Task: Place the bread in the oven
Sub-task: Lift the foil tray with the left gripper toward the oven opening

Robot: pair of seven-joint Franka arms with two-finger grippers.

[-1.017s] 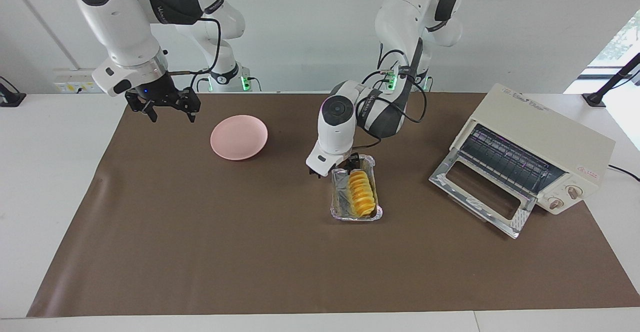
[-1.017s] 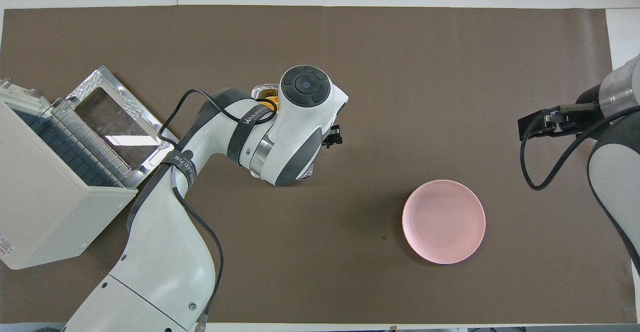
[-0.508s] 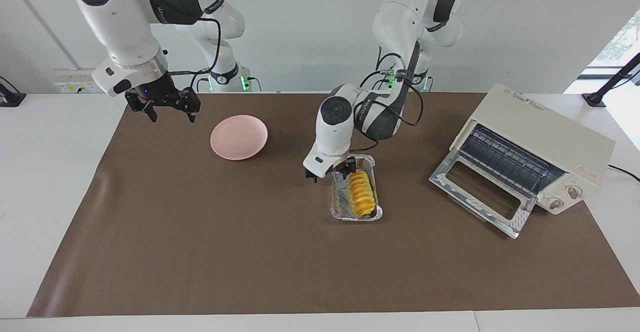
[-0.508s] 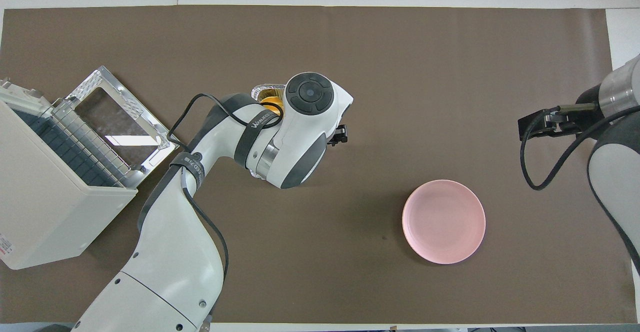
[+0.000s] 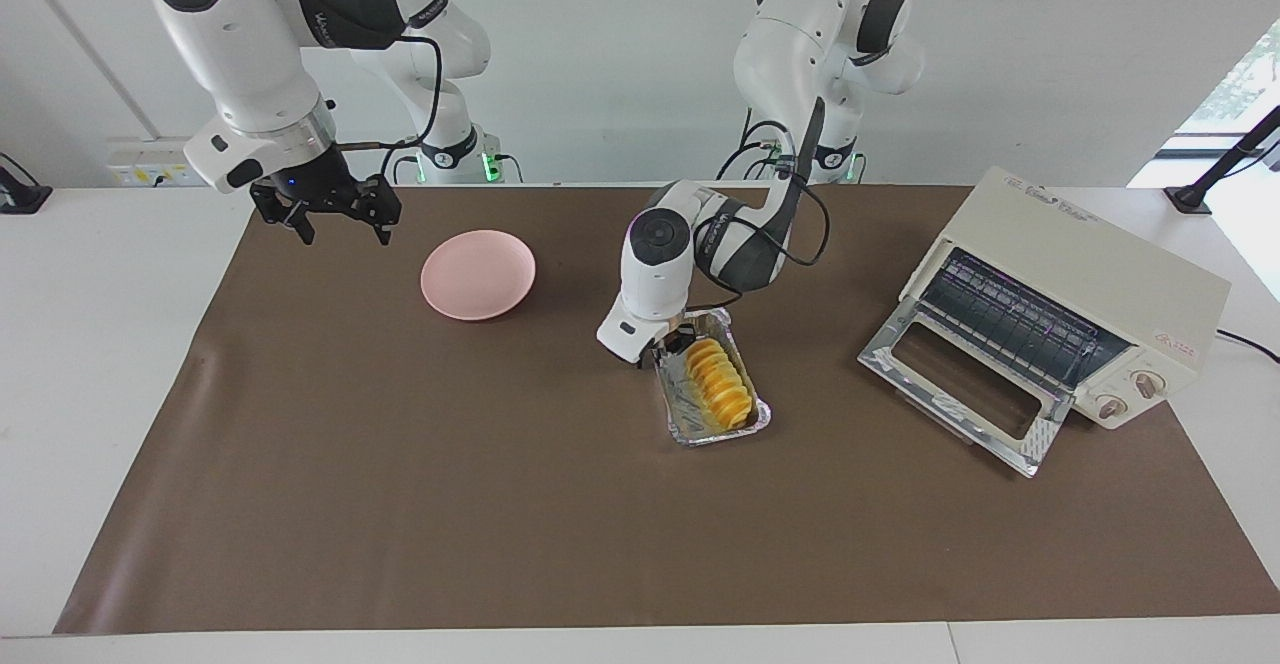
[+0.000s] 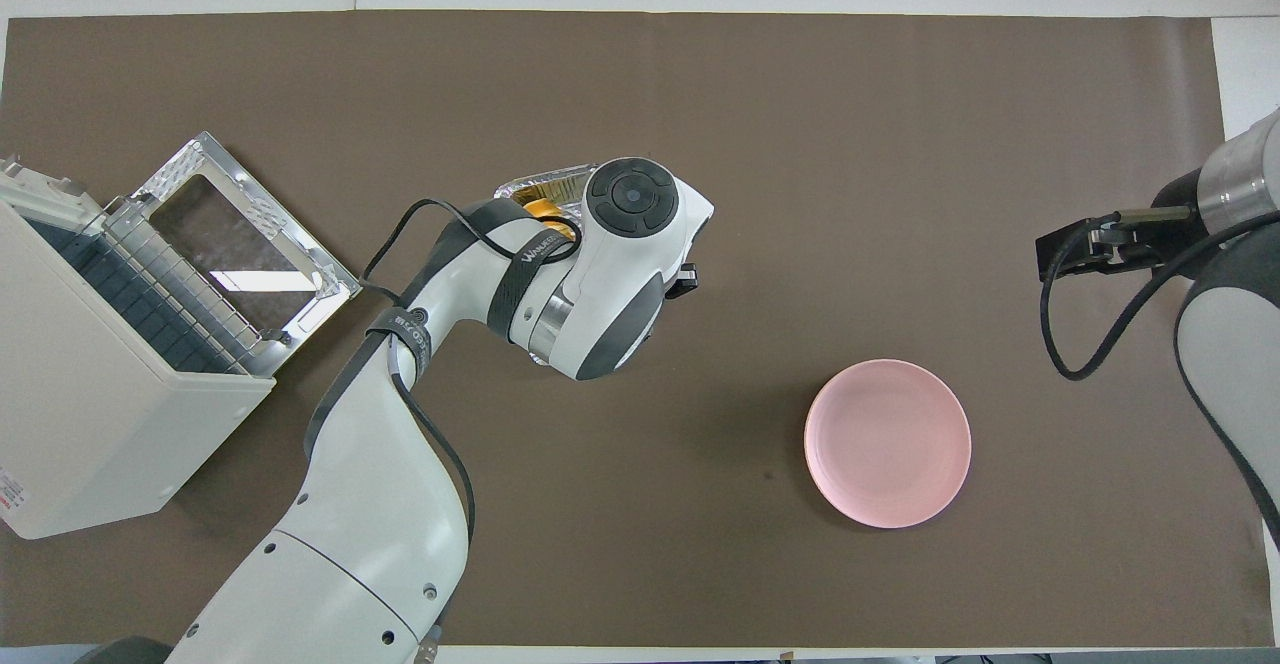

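**Q:** So, where is the bread, and which way does it point?

**A:** Read the facing view as a clock, with twelve toward the robots. One ridged yellow-orange bread [image 5: 722,384] lies in one crinkled foil tray [image 5: 722,437] near the middle of the brown mat [image 5: 400,464]. Its long axis runs slantwise, from about eleven o'clock to five o'clock. The tray slants the same way.

**Q:** And the oven?

**A:** One cream oven [image 5: 1085,274] stands at about three o'clock from the tray, well apart from it, toward the left arm's end of the table. Its glass door [image 5: 960,384] is dropped open, with the rack visible inside. The bread is not in it.

**Q:** What are the hands doing?

**A:** There are two arms. The left gripper [image 5: 668,346] is down at the tray's eleven o'clock end, just beside the bread. The wrist hides it, so I cannot tell whether it is clenched or released. The right gripper [image 5: 343,229] waits, spread wide and holding nothing, above the mat's corner.

**Q:** Anything else?

**A:** One round pink plate [image 5: 478,274] sits at about ten o'clock from the tray.
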